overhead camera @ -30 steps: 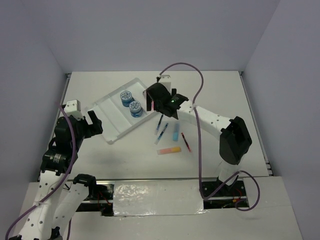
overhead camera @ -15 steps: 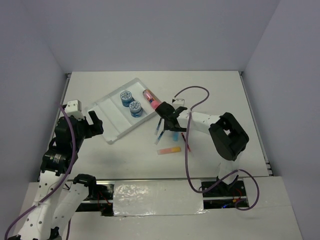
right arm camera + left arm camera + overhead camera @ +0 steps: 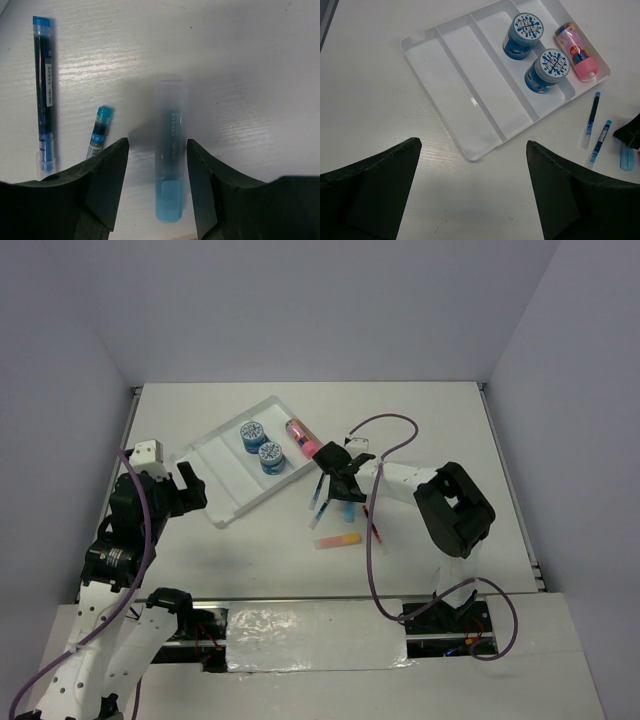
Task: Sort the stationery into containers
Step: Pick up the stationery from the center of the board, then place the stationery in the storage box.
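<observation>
R end effector (image 3: 157,145) low over the table (image 3: 430,430), straddling the light-blue marker (image 3: 170,170).
- Wrist view: marker's long axis runs 12–6, solid blue end at 6. One finger at its 9, the other at its 3, so the axis lies square across the closing line. Good.
- Jaws part-way apart. Sliver of table shows each side of the barrel, so no contact yet, nothing held.
- Marker sits a touch toward the 3 o'clock finger, not dead centre. Prob. that finger meets it first and nudges it toward 9.
- Two thin blue pens (image 3: 45,95) at 9–10 of the marker, outside the fingers, roughly parallel. Near one is close to the 9 o'clock finger; could get brushed.

Top view: R end effector (image 3: 343,485) covers most of the marker. Orange-yellow marker (image 3: 338,540) at 6 of it, red pen (image 3: 374,530) at 4–5. Tray (image 3: 225,480) at approx 10; pink tube (image 3: 300,435) in its end compartment, two blue tubs (image 3: 262,444) in the next one.

L end effector (image 3: 472,145) wide apart, empty, above the tray's near corner, well apart from the marker. R arm is nearer by far, so its pick.
</observation>
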Robot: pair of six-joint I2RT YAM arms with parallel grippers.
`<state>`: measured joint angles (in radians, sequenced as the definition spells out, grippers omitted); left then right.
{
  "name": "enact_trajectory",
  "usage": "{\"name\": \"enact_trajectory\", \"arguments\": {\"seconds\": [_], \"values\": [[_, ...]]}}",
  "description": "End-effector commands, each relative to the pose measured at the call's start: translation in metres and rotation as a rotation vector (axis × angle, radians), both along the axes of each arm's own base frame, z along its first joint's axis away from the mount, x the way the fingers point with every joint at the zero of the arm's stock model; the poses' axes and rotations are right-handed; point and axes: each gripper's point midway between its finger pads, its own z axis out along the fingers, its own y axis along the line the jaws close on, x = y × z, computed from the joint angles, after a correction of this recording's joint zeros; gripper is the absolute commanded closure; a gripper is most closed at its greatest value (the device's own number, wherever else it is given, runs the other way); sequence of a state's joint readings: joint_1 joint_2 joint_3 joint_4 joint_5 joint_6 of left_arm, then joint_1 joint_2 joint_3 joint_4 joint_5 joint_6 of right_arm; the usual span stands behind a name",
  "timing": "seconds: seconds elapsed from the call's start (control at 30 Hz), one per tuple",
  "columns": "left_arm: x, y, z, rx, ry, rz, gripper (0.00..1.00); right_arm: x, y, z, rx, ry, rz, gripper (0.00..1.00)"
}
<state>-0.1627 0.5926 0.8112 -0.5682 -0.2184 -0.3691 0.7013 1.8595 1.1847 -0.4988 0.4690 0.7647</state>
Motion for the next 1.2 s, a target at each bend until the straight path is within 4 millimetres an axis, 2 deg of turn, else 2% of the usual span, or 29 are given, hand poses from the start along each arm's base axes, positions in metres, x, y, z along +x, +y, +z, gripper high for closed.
{"name": "enact_trajectory", "arguments": {"seconds": [0.0, 0.33, 0.5, 0.6, 0.63, 0.7, 0.77, 0.87, 0.93, 0.97, 1.0, 1.03, 1.07, 1.1, 1.13, 1.17], "values": [[0.003, -0.002, 0.008, -0.002, -0.039, -0.012, 0.01, 0.006, 0.000, -0.007, 0.016, -0.008, -0.016, 0.42], [0.003, -0.002, 0.008, -0.001, -0.036, -0.012, 0.01, 0.001, -0.003, -0.017, 0.033, 0.020, -0.017, 0.51], [0.003, -0.003, 0.008, -0.002, -0.037, -0.013, 0.01, -0.004, -0.002, -0.019, 0.051, 0.028, -0.018, 0.64], [0.003, -0.003, 0.008, -0.002, -0.037, -0.017, 0.01, -0.003, -0.008, -0.007, 0.043, -0.003, -0.035, 0.69], [0.003, -0.003, 0.007, -0.001, -0.035, -0.017, 0.01, -0.002, -0.008, 0.005, 0.054, -0.028, -0.030, 0.76], [0.003, -0.004, 0.008, -0.003, -0.038, -0.020, 0.01, -0.001, -0.007, 0.017, 0.053, -0.058, -0.016, 0.78], [0.003, -0.004, 0.008, -0.003, -0.037, -0.020, 0.01, 0.001, -0.005, 0.038, 0.050, -0.102, 0.006, 0.79], [0.003, -0.003, 0.008, -0.002, -0.038, -0.017, 0.01, 0.004, 0.017, 0.071, 0.050, -0.167, 0.088, 0.78], [0.003, -0.002, 0.009, -0.002, -0.040, -0.012, 0.01, 0.000, 0.045, 0.083, 0.049, -0.181, 0.220, 0.78], [0.003, -0.002, 0.008, -0.001, -0.037, -0.009, 0.01, 0.004, 0.065, 0.099, 0.079, -0.210, 0.267, 0.78], [0.003, -0.002, 0.008, -0.001, -0.037, -0.009, 0.01, -0.002, 0.093, 0.095, 0.088, -0.202, 0.384, 0.77], [0.003, -0.001, 0.008, 0.000, -0.036, -0.006, 0.01, 0.005, 0.120, 0.115, 0.139, -0.243, 0.442, 0.77], [0.003, 0.000, 0.008, 0.001, -0.035, -0.002, 0.01, 0.004, 0.140, 0.118, 0.158, -0.245, 0.505, 0.77], [0.003, 0.000, 0.008, 0.001, -0.033, 0.000, 0.01, -0.005, 0.167, 0.105, 0.150, -0.212, 0.625, 0.77], [0.003, 0.000, 0.008, 0.002, -0.034, 0.002, 0.01, 0.004, 0.194, 0.132, 0.188, -0.277, 0.677, 0.77], [0.003, 0.000, 0.007, 0.003, -0.032, 0.003, 0.01, 0.006, 0.209, 0.135, 0.193, -0.290, 0.726, 0.77]]}}
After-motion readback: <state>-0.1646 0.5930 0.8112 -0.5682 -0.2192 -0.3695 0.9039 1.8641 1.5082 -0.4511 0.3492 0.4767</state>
